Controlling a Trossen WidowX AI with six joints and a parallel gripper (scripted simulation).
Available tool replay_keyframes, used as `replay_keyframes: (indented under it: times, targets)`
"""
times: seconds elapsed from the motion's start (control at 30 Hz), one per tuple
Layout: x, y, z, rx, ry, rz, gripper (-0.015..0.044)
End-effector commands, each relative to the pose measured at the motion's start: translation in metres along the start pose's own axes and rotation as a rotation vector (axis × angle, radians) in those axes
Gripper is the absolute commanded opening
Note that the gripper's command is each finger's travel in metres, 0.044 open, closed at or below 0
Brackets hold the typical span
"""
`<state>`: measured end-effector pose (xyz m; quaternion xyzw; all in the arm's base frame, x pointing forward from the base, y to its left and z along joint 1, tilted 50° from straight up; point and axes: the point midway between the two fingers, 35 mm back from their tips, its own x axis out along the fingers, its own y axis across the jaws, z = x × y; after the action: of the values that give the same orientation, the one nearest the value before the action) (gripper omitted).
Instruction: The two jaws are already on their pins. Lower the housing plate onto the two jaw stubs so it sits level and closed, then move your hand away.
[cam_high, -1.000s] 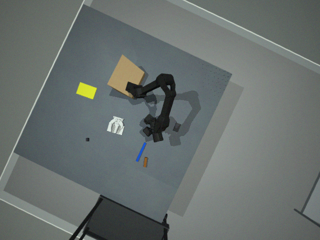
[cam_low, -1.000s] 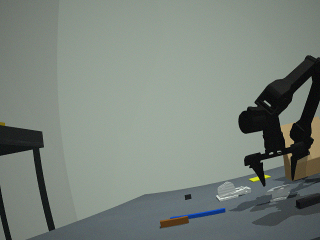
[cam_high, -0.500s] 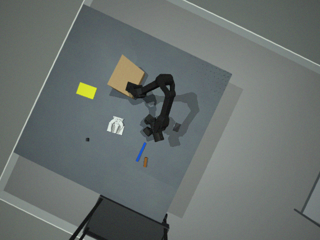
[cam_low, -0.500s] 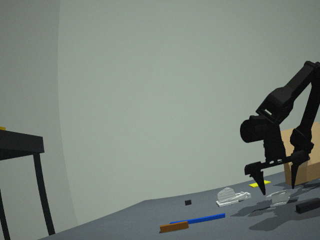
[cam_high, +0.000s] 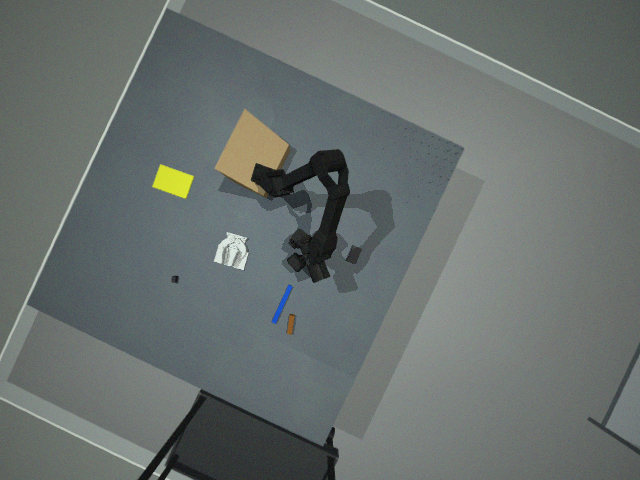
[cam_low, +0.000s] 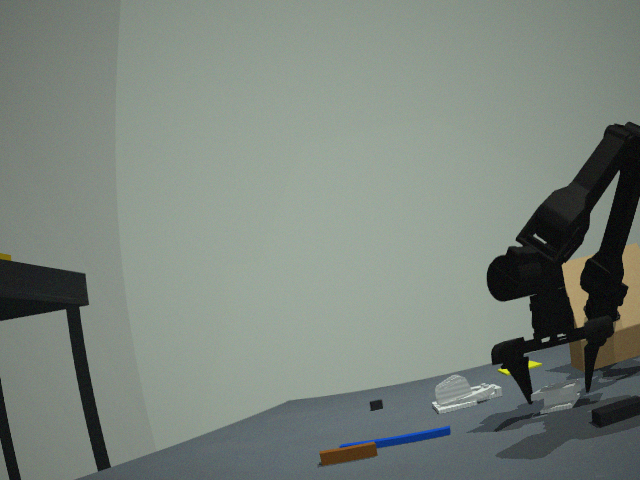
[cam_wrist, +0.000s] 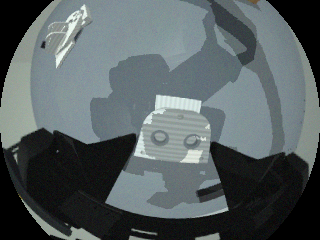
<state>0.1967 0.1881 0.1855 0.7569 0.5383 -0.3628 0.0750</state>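
Looking down past the fingers, I see the pale housing plate (cam_low: 558, 397) (cam_wrist: 174, 123) between the tips of the gripper (cam_high: 300, 250) (cam_low: 559, 396) (cam_wrist: 175, 142), which stands wide open and grips nothing. The black arm (cam_high: 333, 209) (cam_low: 622, 206) reaches over and points its fingers downward, one on each side of the plate; whether either tip touches it, I cannot tell. The plate shows a ridged, rounded face with two round openings, and a straight ribbed strip lies along one edge. From above, the arm hides it. Well, the plate is plainly not on the white jaw assembly (cam_high: 231, 251) (cam_low: 462, 395) (cam_wrist: 65, 35), which sits apart on the blue-grey table (cam_high: 129, 232) (cam_low: 258, 439) (cam_wrist: 150, 40) with a curved, ridged piece rising from its flat base. The jaw stubs are too small for me to make out. A dark bar (cam_high: 353, 254) (cam_low: 615, 411) (cam_wrist: 210, 192) lies near the plate, on the side away from the assembly. A long blue strip (cam_high: 282, 304) (cam_low: 413, 437) lies near the gripper, with a short orange-brown block (cam_high: 291, 324) (cam_low: 348, 454) just beside it. Farther off are a flat yellow rectangle (cam_high: 173, 181) (cam_low: 535, 364), a little black block (cam_high: 174, 279) (cam_low: 376, 405) and a big tan box (cam_high: 251, 144) (cam_low: 628, 310), partly covered by the arm in both room views.
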Motion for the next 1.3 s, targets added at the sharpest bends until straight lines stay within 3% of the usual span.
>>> replay_keyframes:
  times: [0.0, 0.93, 1.27]
  targets:
    - [0.0043, 0.0014, 0.0032, 0.011, -0.009, 0.000, 0.0440]
    - [0.0050, 0.0014, 0.0031, 0.011, -0.009, 0.000, 0.0440]
    - [0.0043, 0.0006, 0.0026, 0.007, -0.007, -0.003, 0.0373]
